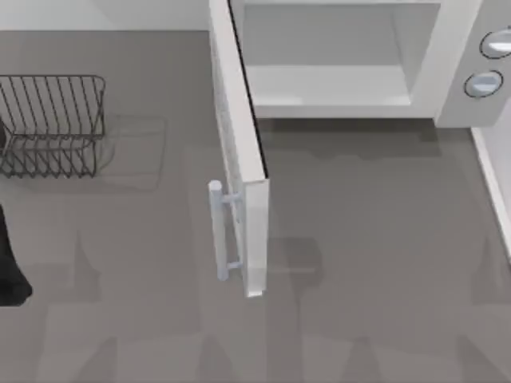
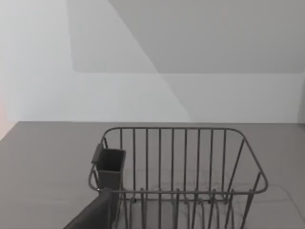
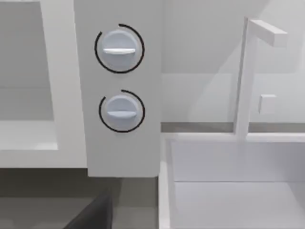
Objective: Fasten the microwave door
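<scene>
Though microwave door (image 1: pixel 239 136) stands swung wide open, handle (image 1: pixel 217 231) outward, cavity top cut off; tool state untellable.

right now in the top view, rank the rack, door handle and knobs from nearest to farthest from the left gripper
1. Rack: table's left side, just past the left gripper at the left edge.
2. Handle: middle, on the open door.
3. Knobs: far right, on the microwave body.
</scene>
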